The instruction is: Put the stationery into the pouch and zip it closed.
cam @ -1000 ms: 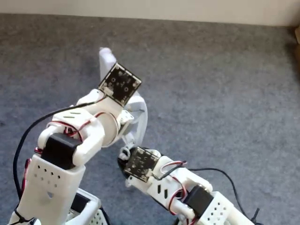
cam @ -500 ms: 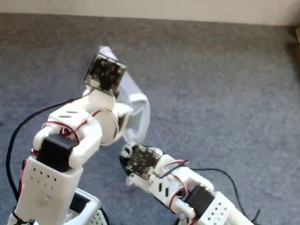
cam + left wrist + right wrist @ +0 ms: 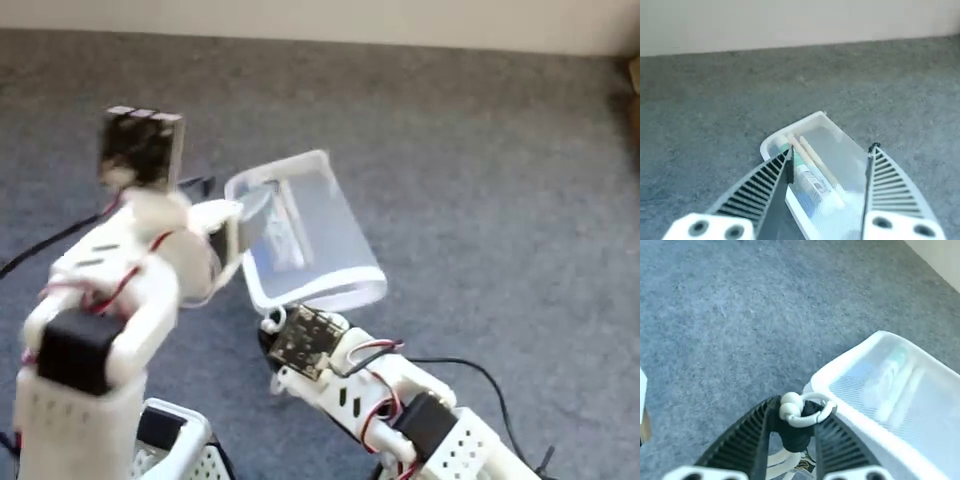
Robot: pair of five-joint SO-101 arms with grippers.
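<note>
A translucent white pouch lies on the grey carpet with stationery inside it. In the left wrist view a wooden pencil and a blue-and-green item show through the pouch. My left gripper sits at the pouch's left edge. It is open, and its fingers stand wide apart with the pouch seen between them. My right gripper is at the pouch's near corner. It is shut on the zipper pull, a ring with a white bead on the pouch's corner.
Grey carpet spreads all around, with open floor to the right and far side. A pale wall runs along the back. A white perforated base stands at the near left. A black cable trails near the right arm.
My left arm swung left and off the pouch, uncovering it. The pouch now shows broad and flat. The right arm kept still at the zipper pull.
</note>
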